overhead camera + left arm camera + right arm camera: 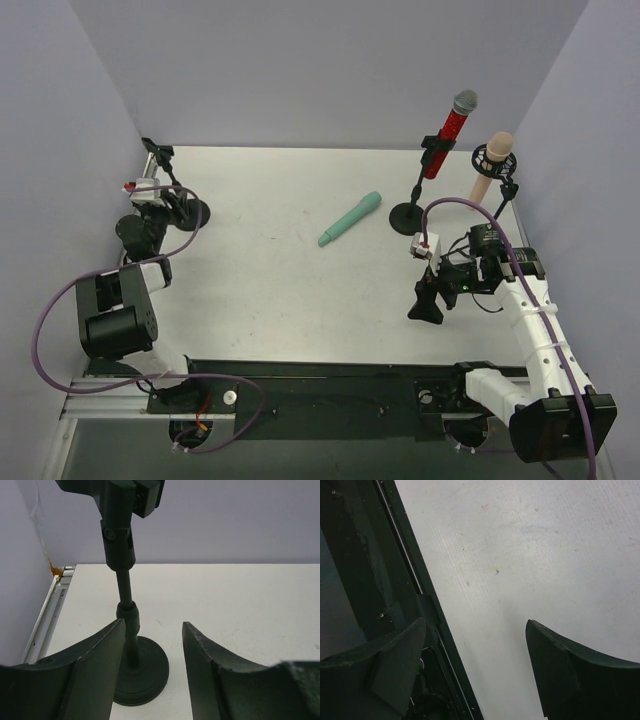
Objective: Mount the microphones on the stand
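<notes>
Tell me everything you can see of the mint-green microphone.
The mint-green microphone is a slim, smooth, plastic-looking stick, one colour throughout. It lies flat and loose on the white table, in no stand, angled from near-left to far-right, just left of the round base of the stand holding the red microphone. Only the table touches it. Only the overhead view shows it; finer detail is too small to tell.

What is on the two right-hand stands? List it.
The red microphone is clipped in one; the peach-pink microphone sits in the other's ring. The right arm covers that stand's base.
</notes>
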Controlling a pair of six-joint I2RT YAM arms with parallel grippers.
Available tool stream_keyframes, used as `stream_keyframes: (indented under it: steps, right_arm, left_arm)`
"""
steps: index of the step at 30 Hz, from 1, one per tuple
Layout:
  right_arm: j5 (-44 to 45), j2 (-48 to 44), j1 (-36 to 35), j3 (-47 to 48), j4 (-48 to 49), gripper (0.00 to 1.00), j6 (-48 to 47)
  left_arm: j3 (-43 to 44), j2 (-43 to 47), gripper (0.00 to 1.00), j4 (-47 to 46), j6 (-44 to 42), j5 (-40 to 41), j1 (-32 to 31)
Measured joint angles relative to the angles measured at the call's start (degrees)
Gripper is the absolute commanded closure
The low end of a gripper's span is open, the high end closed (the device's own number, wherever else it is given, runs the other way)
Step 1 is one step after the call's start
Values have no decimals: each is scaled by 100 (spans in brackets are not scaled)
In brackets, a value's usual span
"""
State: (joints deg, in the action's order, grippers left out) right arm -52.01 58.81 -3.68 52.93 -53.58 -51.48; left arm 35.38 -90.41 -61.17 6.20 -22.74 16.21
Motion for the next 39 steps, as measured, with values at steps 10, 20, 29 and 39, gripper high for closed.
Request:
stream_keyframes:
  steps: [10,20,29,39]
  right_arm:
    - [-9,20,81,0,2,24,39]
    - [-37,225,264,0,-4,24,42]
    - [-120,308,323,0,-26,24,37]
    - [-144,286,328,0,-33,24,24]
  left_arm:
    - [719,-1429,34,-981,61,129,50]
    - [1620,-2144,39,-1198,-7,-7,46]
    - [1976,-2575,100,-1335,-4,-179,-52]
    - [1801,-2361,100,-1261,417,-1108,-109]
